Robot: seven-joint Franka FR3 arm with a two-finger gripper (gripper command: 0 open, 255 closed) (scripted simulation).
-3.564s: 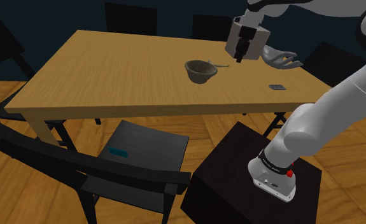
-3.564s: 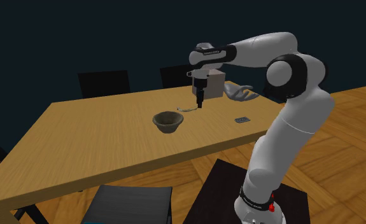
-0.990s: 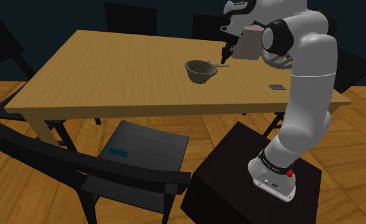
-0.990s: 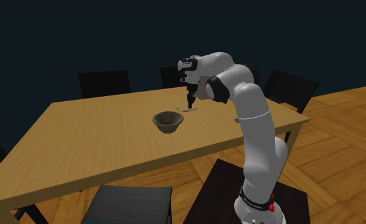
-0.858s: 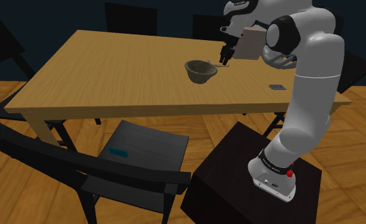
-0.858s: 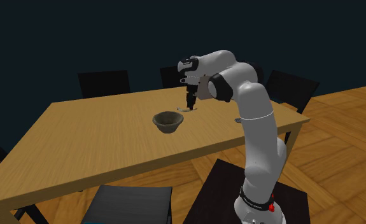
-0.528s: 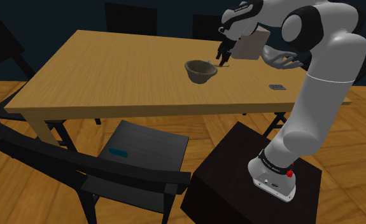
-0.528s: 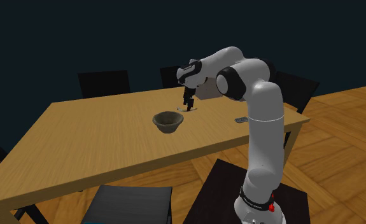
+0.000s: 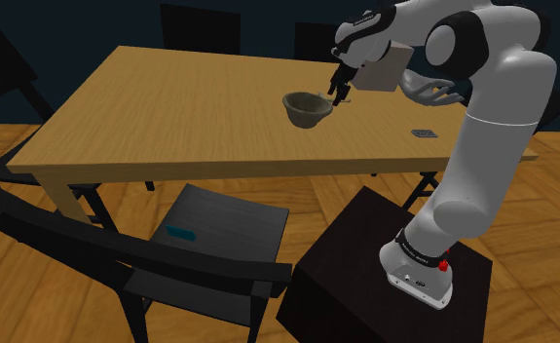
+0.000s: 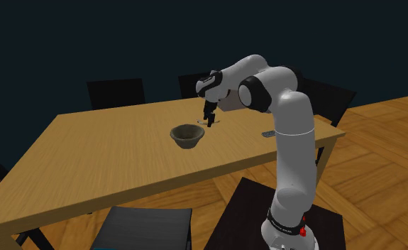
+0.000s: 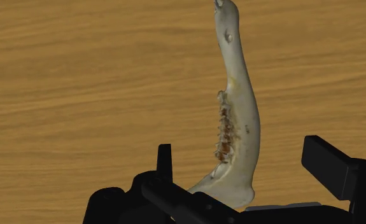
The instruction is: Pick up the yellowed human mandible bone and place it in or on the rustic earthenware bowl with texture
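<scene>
found the gripper point(image 9: 338, 92) low at the table point(image 9: 161, 102), just beside the bowl point(image 9: 307, 109) on its far side. in the wrist view, saw 2 fingers point(image 11: 328, 167) set apart, 1 on each side of the mandible point(image 11: 240, 108), with a gap at both: open, gripping nothing. judged the mandible to be lying on the table, not lifted, tooth row turned toward the camera. straddled that way probably so that closing would pinch the narrow arch across its width. lay near the bowl, so would need only a short lift and carry once gripped. counted 1 mandible, 1 bowl, 1 table. counted also on the table 1 grey hand-shaped piece point(image 9: 429, 92), 1 pale box point(image 9: 387, 66) and 1 small dark flat thing point(image 9: 424, 133).
</scene>
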